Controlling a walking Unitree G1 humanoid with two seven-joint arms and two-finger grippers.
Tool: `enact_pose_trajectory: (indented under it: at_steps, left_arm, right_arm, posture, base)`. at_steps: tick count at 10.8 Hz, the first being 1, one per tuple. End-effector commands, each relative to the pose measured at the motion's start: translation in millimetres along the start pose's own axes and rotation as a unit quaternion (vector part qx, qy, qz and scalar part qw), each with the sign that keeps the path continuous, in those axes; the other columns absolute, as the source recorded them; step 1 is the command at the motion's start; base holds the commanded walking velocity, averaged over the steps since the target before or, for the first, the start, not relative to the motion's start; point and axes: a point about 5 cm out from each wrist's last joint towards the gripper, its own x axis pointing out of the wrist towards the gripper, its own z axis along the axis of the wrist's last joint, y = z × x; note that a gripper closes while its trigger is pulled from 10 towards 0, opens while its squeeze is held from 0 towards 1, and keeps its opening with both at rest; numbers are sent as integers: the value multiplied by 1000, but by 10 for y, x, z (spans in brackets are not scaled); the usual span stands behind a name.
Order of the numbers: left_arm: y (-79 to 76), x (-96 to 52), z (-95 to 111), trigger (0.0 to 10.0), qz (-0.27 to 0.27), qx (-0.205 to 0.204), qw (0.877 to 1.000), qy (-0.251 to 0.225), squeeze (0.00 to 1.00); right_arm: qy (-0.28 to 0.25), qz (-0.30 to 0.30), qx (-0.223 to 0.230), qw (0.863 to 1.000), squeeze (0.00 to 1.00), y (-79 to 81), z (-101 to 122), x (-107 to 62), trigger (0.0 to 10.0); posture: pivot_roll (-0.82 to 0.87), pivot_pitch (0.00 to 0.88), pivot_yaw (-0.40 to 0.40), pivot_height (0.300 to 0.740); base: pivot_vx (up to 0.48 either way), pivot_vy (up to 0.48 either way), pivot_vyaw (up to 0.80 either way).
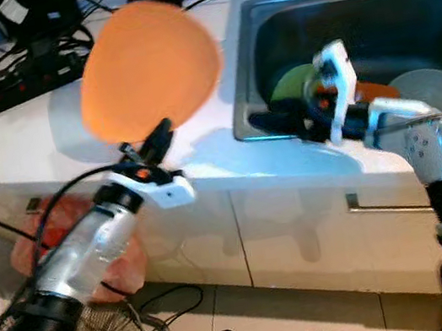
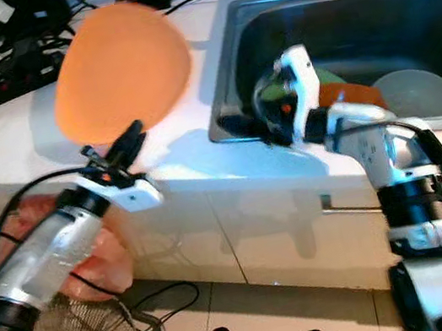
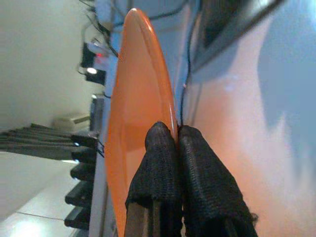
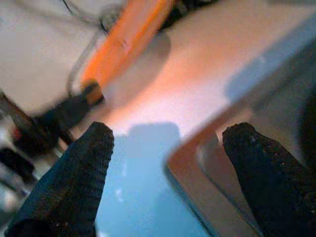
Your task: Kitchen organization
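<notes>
Over the white counter (image 1: 20, 141) at upper left, the left gripper (image 1: 158, 140) is pinching an orange plate (image 1: 148, 65) by its rim, risking slippage, while the right gripper (image 4: 165, 163) is hovering open-fingered at the sink (image 1: 280, 13).

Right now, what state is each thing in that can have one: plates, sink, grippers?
Orange plate: held up off the counter, tilted, pinched at its rim.
Left gripper: shut on the orange plate.
Right gripper: open, holding nothing, at the sink's front left corner.
Sink: holds dishes.
Grey plate: lying in the sink.
Green dish: in the sink, partly hidden by the right arm.
</notes>
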Motion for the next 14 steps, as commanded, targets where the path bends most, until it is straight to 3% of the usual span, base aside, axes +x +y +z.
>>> enact_pose_trajectory:
  at_steps: [1,4,7,9,10,11,14]
  left_arm:
    - [142,152,91,0,48,13,998,-34,0]
    - [61,360,262,0,71,3,996,-62,0]
    - [37,512,423,0,92,-10,992,-87,0]
    - [62,537,465,0,104,-15,990,-96,0]
    - [64,528,463,0,106,-16,989,-98,0]
    - [58,516,451,0,107,-16,989,-98,0]
    - [23,494,457,0,104,-17,989,-101,0]
  right_arm:
    - [-24,10,15,1000,0,49,107,7,10000]
    - [-63,15,63,996,0,96,188,75,10000]
    - [-90,13,81,993,0,147,289,150,10000]
    - [-113,7,92,989,0,145,358,182,10000]
    - [-131,-26,104,986,0,70,404,213,1922]
    - [-135,-49,112,983,0,6,413,212,0]
    - [-133,-88,151,976,0,-95,401,231,0]
  posture:
    - [90,148,108,740]
    - [77,145,107,740]
    - [68,145,103,740]
    - [68,144,105,740]
    - [69,144,105,740]
    - [71,145,103,740]
    - [67,150,99,740]
  base:
    - [0,0,0]
    - [0,0,0]
    - [0,0,0]
    - [0,0,0]
    - [0,0,0]
    - [0,0,0]
    - [0,0,0]
